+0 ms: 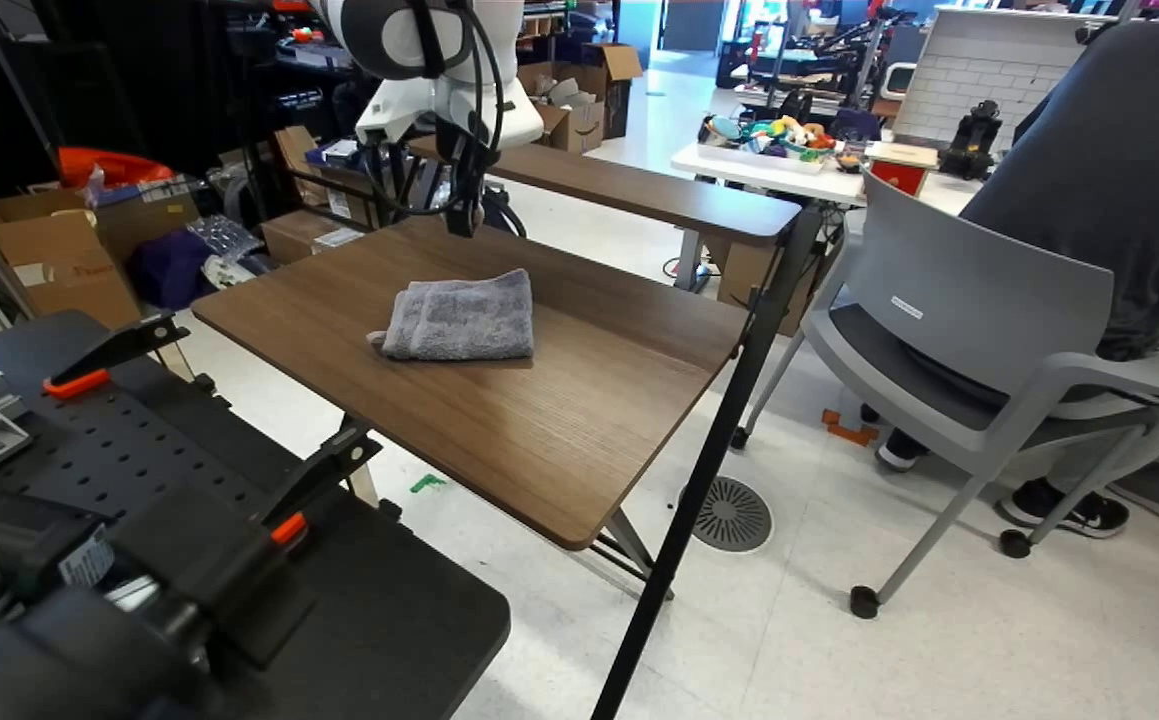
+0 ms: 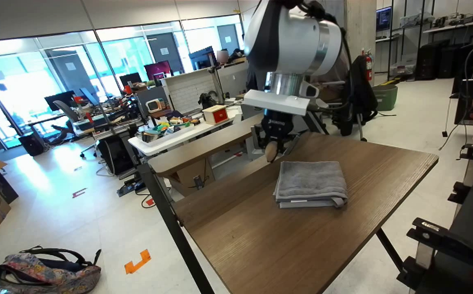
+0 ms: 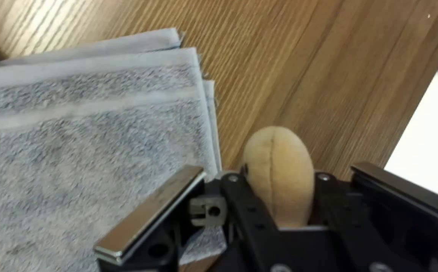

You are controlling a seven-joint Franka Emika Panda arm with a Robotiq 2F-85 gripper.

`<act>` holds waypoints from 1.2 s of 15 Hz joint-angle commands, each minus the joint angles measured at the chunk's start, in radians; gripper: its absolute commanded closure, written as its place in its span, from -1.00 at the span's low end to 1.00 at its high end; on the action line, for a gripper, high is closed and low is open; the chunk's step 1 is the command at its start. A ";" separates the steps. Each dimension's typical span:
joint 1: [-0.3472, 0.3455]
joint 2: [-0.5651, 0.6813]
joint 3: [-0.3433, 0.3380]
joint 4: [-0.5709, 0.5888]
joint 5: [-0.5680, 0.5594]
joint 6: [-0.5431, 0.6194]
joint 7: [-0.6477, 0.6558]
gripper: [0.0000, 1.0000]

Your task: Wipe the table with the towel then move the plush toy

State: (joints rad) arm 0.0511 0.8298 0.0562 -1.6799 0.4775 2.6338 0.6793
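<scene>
The tan plush toy [image 3: 277,166] is pinched between the fingers of my gripper [image 3: 278,185], its seamed rounded end sticking out past them. In an exterior view the plush toy [image 2: 271,151] hangs below the gripper, over the table's shelf side and just beside the towel; its exact height above the top cannot be judged. The grey towel [image 1: 464,318] lies folded flat on the brown table [image 1: 579,430]. From the wrist, the towel [image 3: 90,158] fills the left side, partly covered by the gripper. My gripper [image 1: 463,222] hides most of the toy in an exterior view.
A narrow raised shelf [image 1: 629,195] runs along one long side of the table, with a slanted black leg [image 1: 709,430] at its end. A dark bench [image 1: 369,590] with clamps stands near the opposite side. A grey chair [image 1: 989,270] and a seated person are close by.
</scene>
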 commanded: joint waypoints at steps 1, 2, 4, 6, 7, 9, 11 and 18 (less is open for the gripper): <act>0.064 0.151 -0.031 0.184 -0.025 -0.026 0.113 0.95; 0.075 0.187 -0.033 0.222 -0.031 -0.033 0.139 0.95; 0.091 0.245 -0.037 0.285 -0.044 -0.042 0.183 0.95; 0.102 0.295 -0.039 0.340 -0.056 -0.041 0.218 0.95; 0.105 0.312 -0.039 0.360 -0.061 -0.045 0.230 0.95; 0.102 0.323 -0.033 0.387 -0.074 -0.062 0.245 0.95; 0.097 0.331 -0.024 0.405 -0.080 -0.057 0.251 0.95; 0.085 0.305 0.035 0.426 -0.059 -0.061 0.241 0.95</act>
State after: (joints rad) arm 0.1426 1.1313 0.0622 -1.2906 0.4171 2.5939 0.9154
